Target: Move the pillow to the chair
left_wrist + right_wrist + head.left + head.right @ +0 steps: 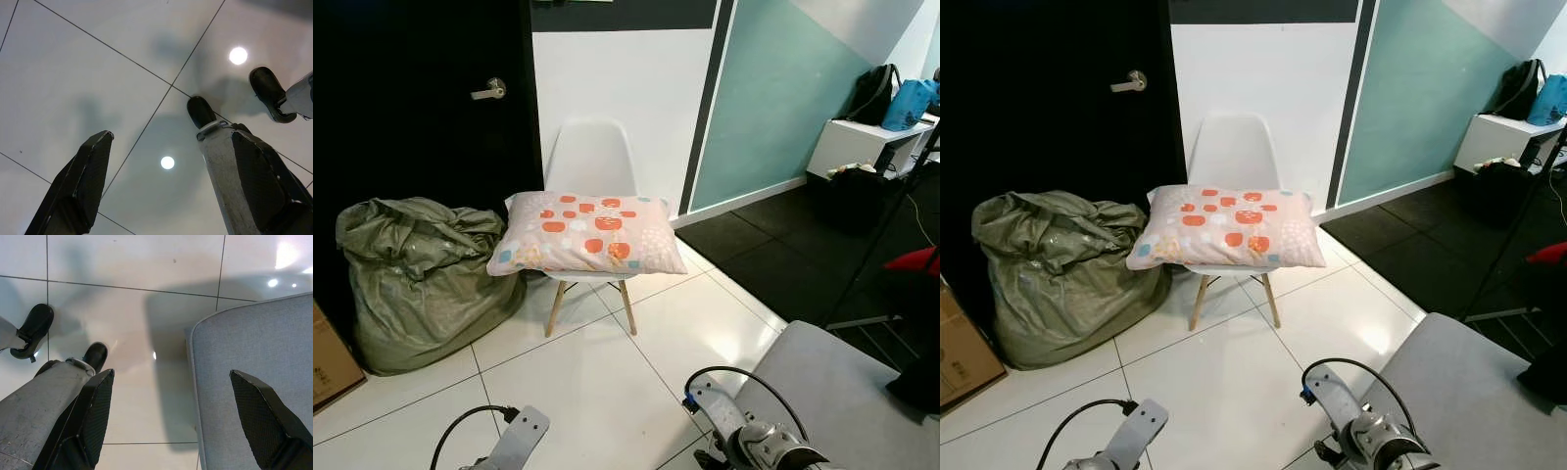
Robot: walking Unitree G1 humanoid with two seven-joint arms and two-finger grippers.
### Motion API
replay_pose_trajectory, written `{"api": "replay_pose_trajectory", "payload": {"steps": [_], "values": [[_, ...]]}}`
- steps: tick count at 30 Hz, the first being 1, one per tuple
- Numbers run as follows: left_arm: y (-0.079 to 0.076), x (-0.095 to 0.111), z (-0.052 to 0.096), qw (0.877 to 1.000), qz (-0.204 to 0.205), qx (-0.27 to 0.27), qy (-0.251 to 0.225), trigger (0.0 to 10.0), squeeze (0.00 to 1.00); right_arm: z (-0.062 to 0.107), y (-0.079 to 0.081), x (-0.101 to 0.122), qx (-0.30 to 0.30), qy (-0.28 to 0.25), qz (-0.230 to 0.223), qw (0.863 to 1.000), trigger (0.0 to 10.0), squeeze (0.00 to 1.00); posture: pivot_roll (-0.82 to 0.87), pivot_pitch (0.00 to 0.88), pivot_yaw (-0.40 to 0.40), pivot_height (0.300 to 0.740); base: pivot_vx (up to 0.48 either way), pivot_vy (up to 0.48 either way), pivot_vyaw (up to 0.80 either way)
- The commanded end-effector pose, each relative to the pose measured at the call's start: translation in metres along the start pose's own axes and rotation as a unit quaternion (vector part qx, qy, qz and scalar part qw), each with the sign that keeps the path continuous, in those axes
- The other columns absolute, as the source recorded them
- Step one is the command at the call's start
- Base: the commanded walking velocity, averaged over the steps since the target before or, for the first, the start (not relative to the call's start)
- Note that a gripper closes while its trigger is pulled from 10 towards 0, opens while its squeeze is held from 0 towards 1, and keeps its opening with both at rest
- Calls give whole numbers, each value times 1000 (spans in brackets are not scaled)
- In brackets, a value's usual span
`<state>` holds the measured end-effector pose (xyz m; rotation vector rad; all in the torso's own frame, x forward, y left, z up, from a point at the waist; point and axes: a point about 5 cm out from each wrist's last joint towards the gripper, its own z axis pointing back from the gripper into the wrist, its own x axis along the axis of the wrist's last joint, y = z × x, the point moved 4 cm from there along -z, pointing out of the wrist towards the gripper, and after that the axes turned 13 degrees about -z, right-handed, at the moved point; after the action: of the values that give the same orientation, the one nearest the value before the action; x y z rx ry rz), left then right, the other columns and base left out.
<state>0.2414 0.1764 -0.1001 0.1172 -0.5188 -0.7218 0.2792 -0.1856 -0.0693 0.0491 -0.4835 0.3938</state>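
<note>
Left gripper (168, 147) spread wide above white tiled floor (98, 83); holding nothing.

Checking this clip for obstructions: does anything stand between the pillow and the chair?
Nothing visible does. The pillow already lies on the chair seat. Both grippers hang open over the floor.

Looks like an office or studio room, not a lived-in home. Glossy white tile floor (607, 382) meets black rubber matting (773, 255) by a teal and white wall (783, 88). Black door (421, 98) with a lever handle. White desk (862, 142) in the far corner carrying bags (909, 103). Stuffed green sack (421, 279) and a cardboard box (328, 362) dumped against the door.
</note>
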Motion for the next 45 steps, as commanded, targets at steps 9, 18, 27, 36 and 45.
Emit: {"api": "replay_pose_trajectory", "payload": {"steps": [9,18,27,36,45], "values": [[0,0,0,1000,0,-2,-1,10000,0,1,-4,-1,-3,3,-6,1000,10000,0,-122,3,-60,740,0,0,0],[-1,1,0,1000,1,-2,-2,10000,0,2,-5,-2,-4,4,-4,1000,10000,0,-124,1,-62,740,0,0,0],[-1,1,0,1000,-1,-3,-2,10000,0,2,-5,-1,-5,3,-4,1000,10000,0,-125,0,-63,740,0,0,0],[-2,1,0,1000,-1,-3,-2,10000,0,2,-5,-2,-5,5,-2,1000,10000,0,-124,0,-65,740,0,0,0],[-2,1,0,1000,0,-4,-1,10000,0,2,-6,-3,-6,7,-1,1000,10000,0,-124,0,-67,740,0,0,0]]}}
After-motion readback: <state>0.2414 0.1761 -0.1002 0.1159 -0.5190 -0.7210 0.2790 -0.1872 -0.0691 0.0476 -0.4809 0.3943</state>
